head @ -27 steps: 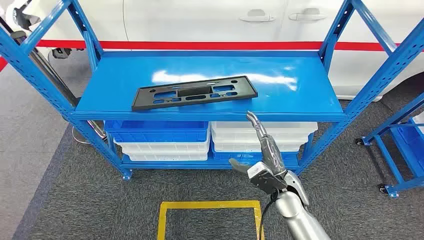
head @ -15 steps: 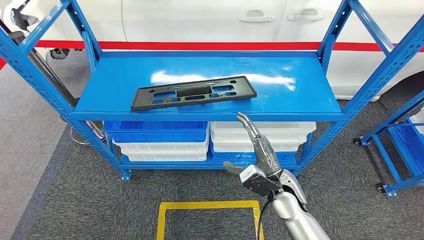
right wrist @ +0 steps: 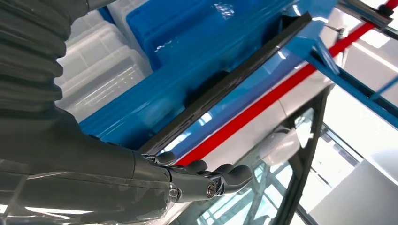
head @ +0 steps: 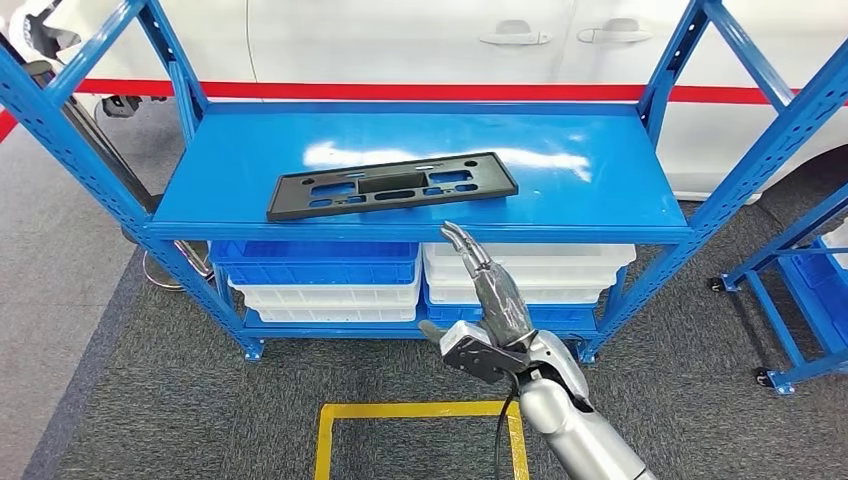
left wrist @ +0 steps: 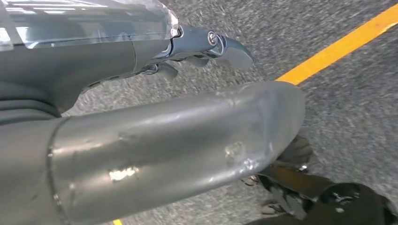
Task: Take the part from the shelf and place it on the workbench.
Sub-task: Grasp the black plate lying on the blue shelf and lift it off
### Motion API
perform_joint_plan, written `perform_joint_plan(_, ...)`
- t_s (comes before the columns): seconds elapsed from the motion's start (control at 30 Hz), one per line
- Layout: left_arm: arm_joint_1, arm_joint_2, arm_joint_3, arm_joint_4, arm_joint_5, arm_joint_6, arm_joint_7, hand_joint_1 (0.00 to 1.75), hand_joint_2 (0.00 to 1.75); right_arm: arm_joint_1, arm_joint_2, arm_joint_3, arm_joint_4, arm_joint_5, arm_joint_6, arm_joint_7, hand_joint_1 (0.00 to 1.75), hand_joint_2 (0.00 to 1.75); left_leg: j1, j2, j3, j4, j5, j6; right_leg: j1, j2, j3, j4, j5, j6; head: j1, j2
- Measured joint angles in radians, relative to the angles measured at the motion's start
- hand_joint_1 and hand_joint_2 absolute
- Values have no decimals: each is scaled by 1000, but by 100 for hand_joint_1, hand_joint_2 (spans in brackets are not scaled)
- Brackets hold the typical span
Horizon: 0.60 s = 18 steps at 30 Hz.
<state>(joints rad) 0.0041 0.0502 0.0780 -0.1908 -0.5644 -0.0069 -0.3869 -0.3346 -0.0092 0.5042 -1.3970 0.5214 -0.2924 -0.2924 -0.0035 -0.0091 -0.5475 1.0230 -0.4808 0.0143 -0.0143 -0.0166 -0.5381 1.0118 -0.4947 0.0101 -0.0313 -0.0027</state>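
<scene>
A square of yellow tape marks the grey carpet floor nearest the camera, and the robot's silver right arm rises beside it. The right hand holds nothing, its dark fingers stretched out straight toward the front edge of the blue shelf and the thumb held off to the left; the fingertips sit just short of that edge, below the part. In the left wrist view, the left hand hangs over the carpet near a yellow line; whether its fingers are spread or curled cannot be told. Under the shelf, a blue bin on white ones sits on the left and white bins on a blue one on the right, stacked on the lower level. The part lies flat on the shelf top, left of centre and toward its near edge: a long, thin black plastic plate with rectangular cut-outs along its length and a solid panel in the middle. Its long axis runs left to right, slightly skewed, so the right end lies a little farther back than the left. Behind the rack stands a white car with a red barrier belt stretched in front of it.
</scene>
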Motion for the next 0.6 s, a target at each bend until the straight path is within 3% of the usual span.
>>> perform_joint_plan(0.1,-7,-2,-1,0,-13,14,15,0,0,-22,-5,22,27,66,-24,39,0,175,11,1,7,-21,14,16,1,4,-18,37,-24,8,0,0)
perform_joint_plan(0.2,-14,-2,-1,0,-25,25,18,0,0,-38,-5,43,65,165,-88,63,0,175,14,0,9,-25,18,21,-2,9,-113,214,-98,13,0,0)
perform_joint_plan(0.23,-15,-2,-1,0,-30,27,20,0,0,-39,-5,51,77,216,-121,74,0,175,14,-1,9,-25,17,20,-4,9,-142,261,-105,15,0,0)
perform_joint_plan(0.27,-15,-3,-2,0,-37,27,25,0,0,-41,-5,58,89,281,-164,89,0,175,14,-3,11,-24,15,19,-6,9,-156,273,-92,16,0,0)
perform_joint_plan(0.3,-16,-3,-3,0,-46,25,33,0,0,-45,-5,65,100,355,-213,106,0,175,15,-6,13,-23,13,16,-9,9,-151,246,-59,16,0,0)
perform_joint_plan(0.37,-19,-3,-7,0,-64,15,52,0,0,-56,-5,76,121,499,-308,135,0,175,16,-10,18,-17,3,6,-12,9,-103,124,20,14,0,0)
perform_joint_plan(0.4,-22,-2,-8,0,-72,9,57,0,0,-63,-5,80,130,550,-340,144,0,175,15,-12,17,-12,-3,-1,-11,10,-81,69,40,11,0,0)
perform_joint_plan(0.43,-25,-2,-9,0,-77,5,62,0,0,-67,-5,84,137,583,-361,150,0,175,14,-13,15,-9,-6,-8,-9,11,-68,38,45,7,0,0)
perform_joint_plan(0.53,-28,-1,-10,0,-83,-1,67,0,0,-72,-13,93,152,609,-375,156,0,175,17,-15,10,-7,-10,-29,-4,11,-64,25,35,-10,0,0)
perform_joint_plan(0.6,-29,-1,-10,0,-84,-3,68,0,0,-78,-30,99,157,612,-376,157,0,175,19,-11,-1,25,-32,-39,-5,6,-56,16,35,-24,0,0)
